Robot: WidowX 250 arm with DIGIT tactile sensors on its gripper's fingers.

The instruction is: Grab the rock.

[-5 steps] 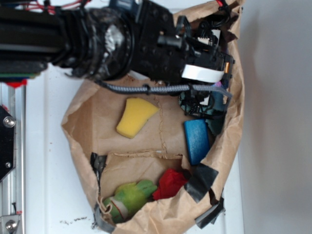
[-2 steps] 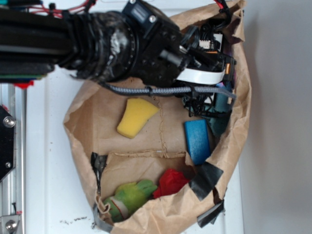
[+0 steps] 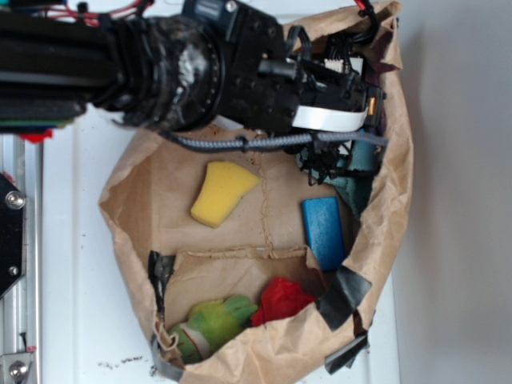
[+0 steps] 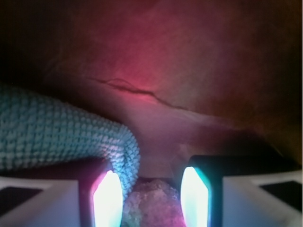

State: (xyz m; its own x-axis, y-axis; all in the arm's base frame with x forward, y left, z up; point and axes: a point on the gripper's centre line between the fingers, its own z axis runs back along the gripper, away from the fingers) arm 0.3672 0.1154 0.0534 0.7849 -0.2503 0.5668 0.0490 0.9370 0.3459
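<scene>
The main risk is that the teal knitted cloth [image 4: 61, 137], which in the wrist view drapes right against the inner face of the left-hand finger [image 4: 108, 198], gets pinched along with the rock or in its place, giving a soft, slipping grip; a squeeze on a jagged lump could also roll it out from between the pads, and the crumpled wall of the brown paper bag [image 3: 392, 200] sits close enough to snag the arm. The gripper [image 4: 151, 201] stands partly spread, its two glowing pads apart with a gap between them, and the rock [image 4: 154, 205], a rough lump tinted pink by the light, lies in that gap at the bottom edge of the wrist view. Whether the pads touch it cannot be told; nothing looks clamped yet. In the exterior view the gripper [image 3: 340, 164] is down in the bag's upper right corner, above the blue block [image 3: 324, 232], and hides the rock there. The yellow sponge [image 3: 220, 192] lies well apart to the left.
</scene>
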